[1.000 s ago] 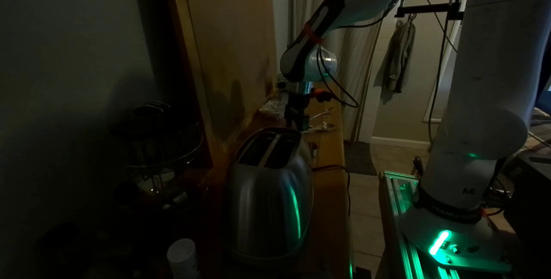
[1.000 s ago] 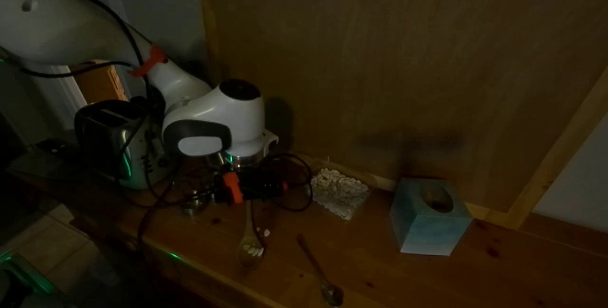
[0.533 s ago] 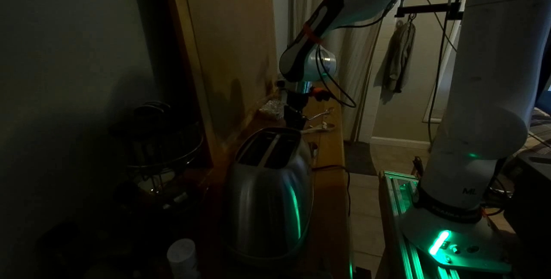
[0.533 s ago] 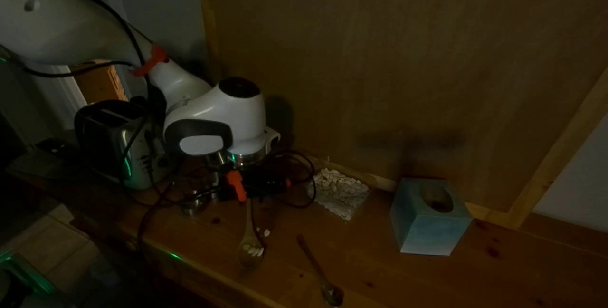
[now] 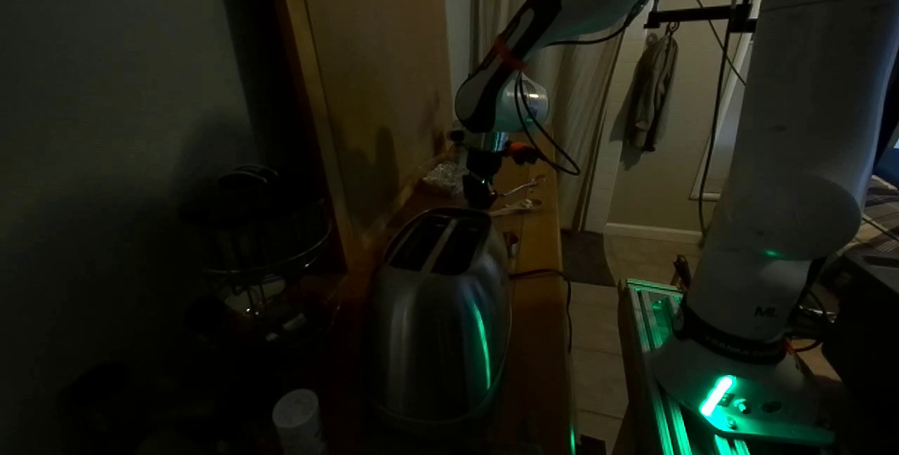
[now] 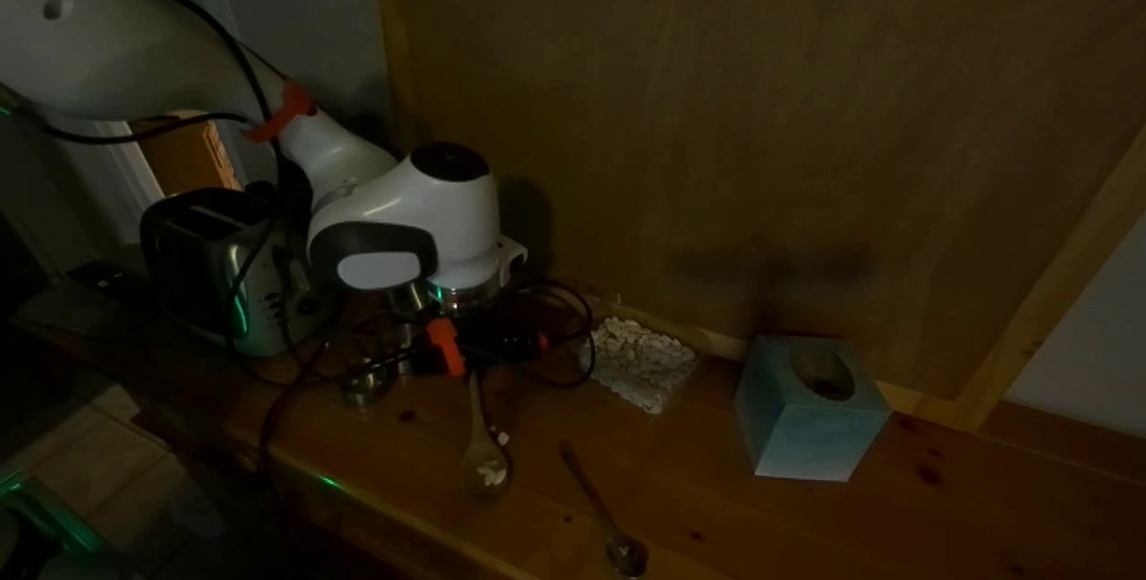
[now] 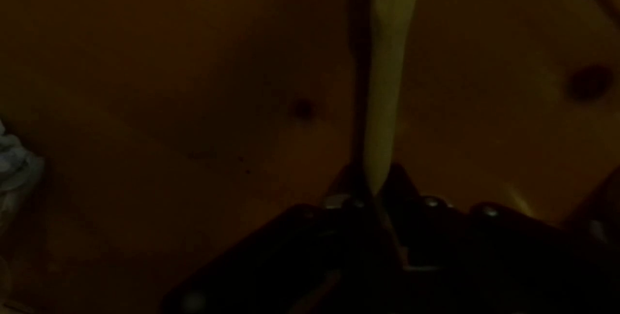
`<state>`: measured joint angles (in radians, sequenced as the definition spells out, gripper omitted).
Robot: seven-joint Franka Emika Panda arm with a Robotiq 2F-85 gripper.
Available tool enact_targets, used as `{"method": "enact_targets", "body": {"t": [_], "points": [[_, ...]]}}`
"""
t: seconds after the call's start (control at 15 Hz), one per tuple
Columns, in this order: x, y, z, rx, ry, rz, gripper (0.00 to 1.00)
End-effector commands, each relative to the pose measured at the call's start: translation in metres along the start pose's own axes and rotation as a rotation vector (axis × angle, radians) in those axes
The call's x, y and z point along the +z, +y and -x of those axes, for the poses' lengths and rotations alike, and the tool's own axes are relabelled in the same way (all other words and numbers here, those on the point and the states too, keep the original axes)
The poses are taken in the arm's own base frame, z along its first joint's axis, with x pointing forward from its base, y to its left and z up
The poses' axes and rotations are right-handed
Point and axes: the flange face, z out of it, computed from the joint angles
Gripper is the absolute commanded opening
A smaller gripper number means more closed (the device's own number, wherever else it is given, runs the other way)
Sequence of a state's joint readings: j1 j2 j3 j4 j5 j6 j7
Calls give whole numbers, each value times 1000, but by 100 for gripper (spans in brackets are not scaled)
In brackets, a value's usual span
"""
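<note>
In the wrist view the handle of a pale wooden spoon (image 7: 390, 62) runs down between the fingertips of my gripper (image 7: 377, 182), which is shut on its end. The spoon (image 6: 484, 455) points toward the counter's front edge, with a few white pieces (image 6: 491, 473) in its bowl. Whether that bowl rests on the wood or hangs just above it, I cannot tell. The dark gripper (image 5: 480, 196) points down behind the toaster in an exterior view. A couple of loose white pieces (image 6: 503, 439) lie beside the spoon. The fingers show below the arm's wrist in that view.
A second spoon (image 6: 591, 492) lies to the right. Behind stands a clear box of white pieces (image 6: 640, 365), near a blue tissue box (image 6: 810, 419). A small metal cup (image 6: 365, 381) and a steel toaster (image 5: 442, 328) stand close to the arm. A wooden panel (image 6: 716, 159) rises behind.
My gripper's fingers have closed round the spoon handle, and the wrist has come down slightly. The spoon's bowl has swung a little, and the white pieces inside have shifted.
</note>
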<state>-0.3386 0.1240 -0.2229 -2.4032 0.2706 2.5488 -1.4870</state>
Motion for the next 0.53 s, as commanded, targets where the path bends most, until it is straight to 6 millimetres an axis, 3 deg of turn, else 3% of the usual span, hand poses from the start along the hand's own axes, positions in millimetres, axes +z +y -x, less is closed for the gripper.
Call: {"method": "enact_targets", "body": {"t": [0.0,0.47], "points": [[3,2,-3,-11,8,12,4],[-24,-18,-22,-53,5,20,4]]}}
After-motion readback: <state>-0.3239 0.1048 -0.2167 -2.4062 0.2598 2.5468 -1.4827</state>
